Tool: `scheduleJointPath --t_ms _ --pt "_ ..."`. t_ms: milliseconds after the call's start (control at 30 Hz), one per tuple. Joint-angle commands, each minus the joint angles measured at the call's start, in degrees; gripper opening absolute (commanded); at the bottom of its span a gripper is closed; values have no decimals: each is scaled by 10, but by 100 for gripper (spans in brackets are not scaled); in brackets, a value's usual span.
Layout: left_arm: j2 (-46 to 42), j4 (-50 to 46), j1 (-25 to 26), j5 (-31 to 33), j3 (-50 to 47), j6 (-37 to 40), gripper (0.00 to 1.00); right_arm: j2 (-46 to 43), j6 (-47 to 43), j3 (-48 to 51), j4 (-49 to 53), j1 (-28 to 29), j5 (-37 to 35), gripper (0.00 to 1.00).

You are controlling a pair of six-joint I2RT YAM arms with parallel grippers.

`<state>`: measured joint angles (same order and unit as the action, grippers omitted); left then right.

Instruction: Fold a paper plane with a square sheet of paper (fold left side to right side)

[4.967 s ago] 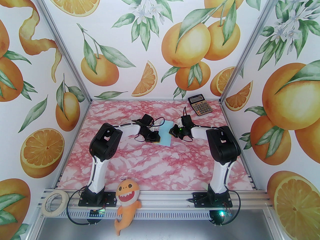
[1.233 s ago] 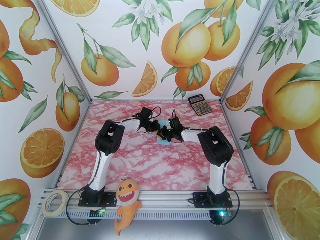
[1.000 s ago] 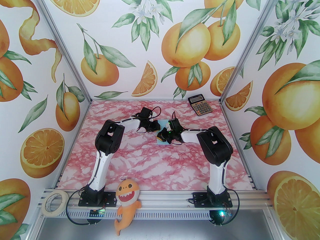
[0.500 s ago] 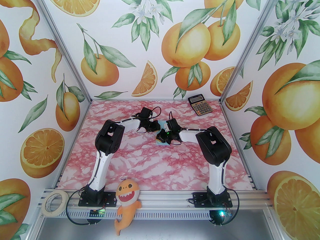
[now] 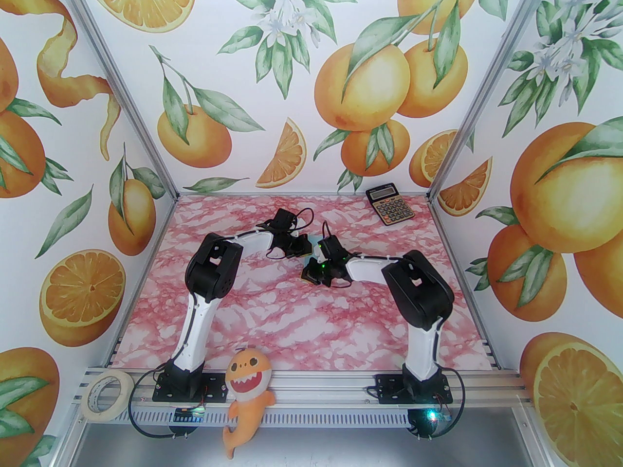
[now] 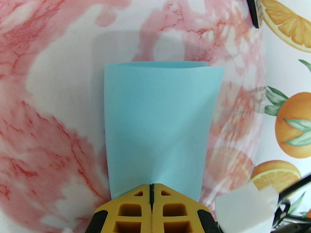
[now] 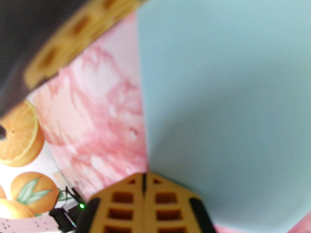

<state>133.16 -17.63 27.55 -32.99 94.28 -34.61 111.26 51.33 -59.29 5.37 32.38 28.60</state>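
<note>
Left gripper (image 6: 151, 187): jaws together, clamped on the near edge of the square sheet of paper (image 6: 158, 120). Right gripper (image 7: 143, 178) also closed, apparently pinching a corner, but that view is blurred. Sheet is doubled over and bowed, seemingly lifted off the table (image 6: 48, 110), mid-table between both arms. Judgement: very light, floppy, creases easily, tears if tugged; hold at edges or corners only. In left wrist view the long axis runs 6 to 12 o'clock, layered end pointing to 12.

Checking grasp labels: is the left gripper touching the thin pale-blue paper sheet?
Touching. The left wrist view shows the left gripper, shut, pinching the near edge of the thin pale-blue paper sheet, which creases toward the tips.
</note>
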Motion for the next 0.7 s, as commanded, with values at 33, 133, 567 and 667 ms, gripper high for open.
scheduleJointPath --t_ms 33,133,567,667 --pt "22 1 -1 46 11 -1 0 -14 0 51 81 28 22 0" --pt "17 2 -1 42 8 -1 0 -32 -2 56 80 25 22 0" --pt "-51 60 0 70 -75 -57 0 -110 -36 -25 125 -48 25 0" --pt "-57 62 0 75 -81 -65 1 -99 -22 -44 109 -48 28 0"
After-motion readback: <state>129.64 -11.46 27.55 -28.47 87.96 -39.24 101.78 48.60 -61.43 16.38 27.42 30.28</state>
